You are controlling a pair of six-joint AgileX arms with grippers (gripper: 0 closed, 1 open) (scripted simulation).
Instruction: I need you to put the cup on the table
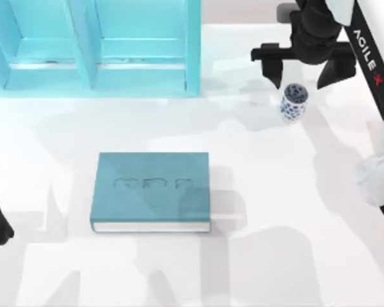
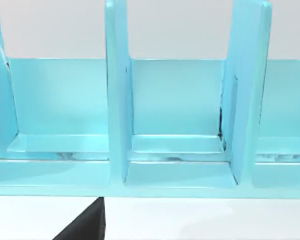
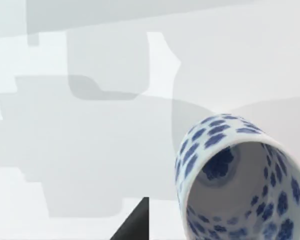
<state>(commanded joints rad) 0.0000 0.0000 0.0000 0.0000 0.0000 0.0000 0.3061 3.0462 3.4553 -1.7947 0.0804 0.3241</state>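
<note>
Near the tabletop's [image 1: 256, 192] far right corner the cup [image 1: 293, 102] sits just in front of the right gripper [image 1: 304, 75], fingers spread wide holding nothing, left arm parked way off at the left edge.

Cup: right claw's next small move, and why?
Probably lift the right claw straight up and back. The cup appears to stand on the white table, right of the shelf, and the claw's fingers are spread wider than it, so it looks released. A sideways move might knock it over. The left arm sits parked at the table's left edge.
</note>
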